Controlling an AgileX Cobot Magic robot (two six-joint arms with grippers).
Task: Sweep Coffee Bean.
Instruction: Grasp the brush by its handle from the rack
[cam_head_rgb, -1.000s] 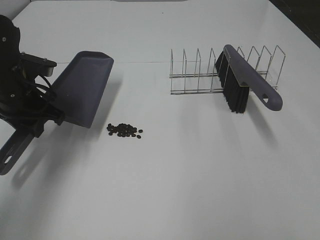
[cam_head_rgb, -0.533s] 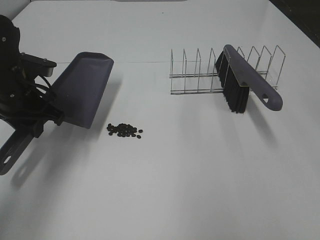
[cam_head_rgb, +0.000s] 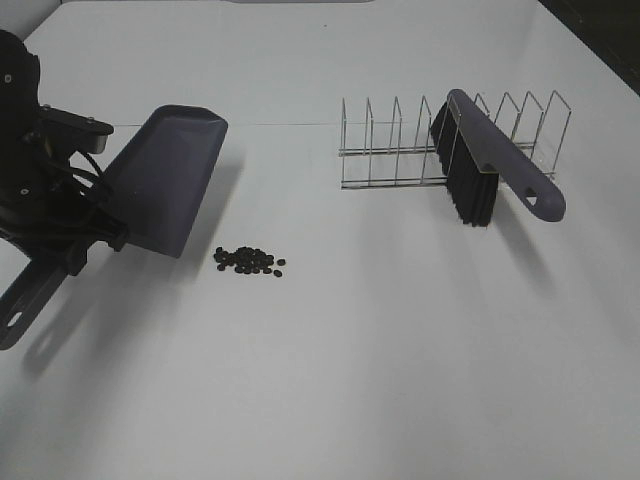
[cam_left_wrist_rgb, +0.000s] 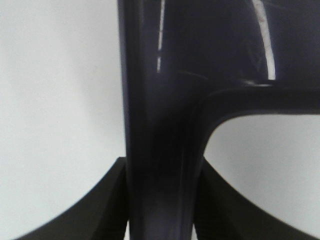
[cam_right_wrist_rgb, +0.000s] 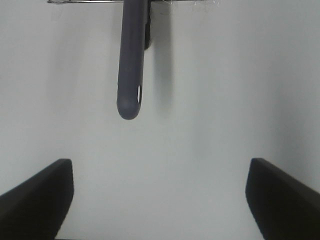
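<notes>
Left gripper (cam_left_wrist_rgb: 160, 200) is clamped tight on the handle of the grey dustpan (cam_head_rgb: 165, 180), which looks lifted off the table (cam_head_rgb: 400, 400) going by its shadow. The right gripper (cam_right_wrist_rgb: 160, 200) is spread wide with nothing in it, lined up with the handle end of the brush (cam_right_wrist_rgb: 131, 60). Coffee beans (cam_head_rgb: 250, 261) sit in a tight little pile on the table, about 4 o'clock from the pan and just beside its near corner, with the brush way off at 2 o'clock, parked in the wire rack (cam_head_rgb: 400, 150). Where I reckon this goes sideways: if the pan comes down on the pile instead of next to it, those round beans will skitter everywhere. If its edge doesn't sit flush, they'll get pushed under it instead of in. The brush bristles are down between the rack wires, so pulling it sideways rather than up could snag it and drag the whole rack along. And a hard flick with the brush would probably fire beans past the pan
</notes>
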